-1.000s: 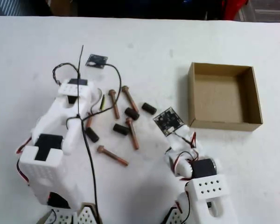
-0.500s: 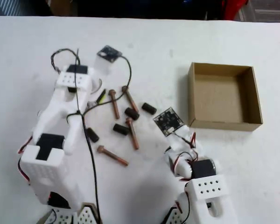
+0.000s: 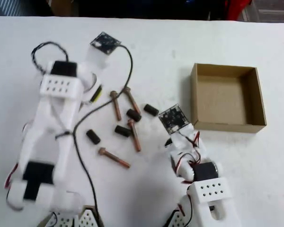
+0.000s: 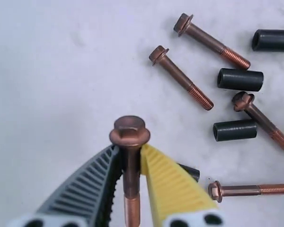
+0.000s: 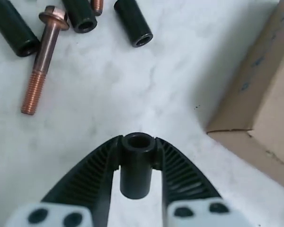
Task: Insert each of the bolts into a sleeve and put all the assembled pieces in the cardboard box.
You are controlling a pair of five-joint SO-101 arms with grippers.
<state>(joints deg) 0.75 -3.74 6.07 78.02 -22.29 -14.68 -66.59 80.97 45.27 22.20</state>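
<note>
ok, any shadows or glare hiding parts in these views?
High view: cardboard box walls shade its floor, nothing hidden. Left wrist view: even light, mild sheen on held bolt. Right wrist view: box shadow on table; sleeve bore black.

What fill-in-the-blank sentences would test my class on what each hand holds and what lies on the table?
1. The left hand is shut on a copper ____.
2. The right hand is shut on a black ____.
3. ____ loose bolts lie on the table.

Missing words: bolt; sleeve; four.
</note>
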